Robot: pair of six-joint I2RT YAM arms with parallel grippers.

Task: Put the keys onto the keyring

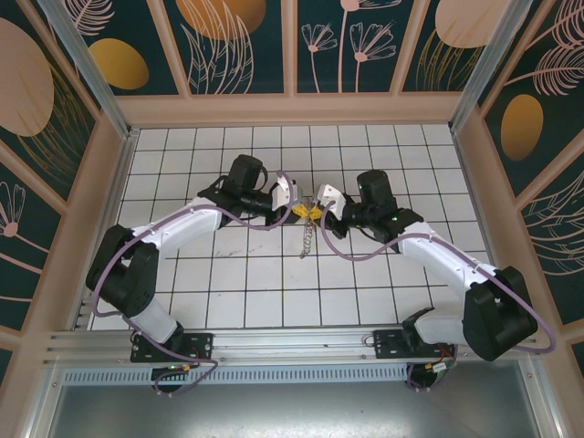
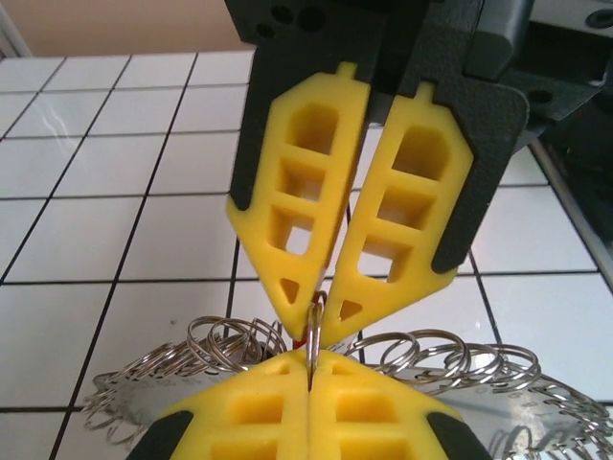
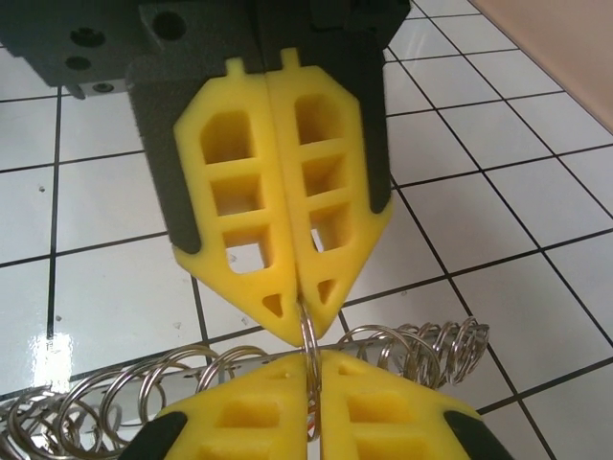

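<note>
The two arms meet nose to nose over the middle of the white tiled counter (image 1: pixel 228 292), and both take the same piece of wire, which looks like a deliberate two-handed hold for threading. The keyring (image 1: pixel 308 239) is a bunch of thin metal loops that hangs from the meeting point above the tiles; the left wrist view shows its coils (image 2: pixel 431 359) fanned out in the air just below the tips. One turn of it stands upright between the tips. The left gripper (image 2: pixel 308 359) has its yellow fingers (image 2: pixel 249 412) pressed flat together on that turn from one side. The right gripper (image 2: pixel 314 321) faces it with fingers (image 2: pixel 297 220) that part toward their roots but close at the tips on the same wire. Gripping from opposite sides probably steadies the floppy ring and keeps one loop edge-on, so that a key can be worked along it. A sliver of red (image 2: pixel 303 337) shows right at the pinch; it may be the red-tagged key, but it is too small to tell
</note>
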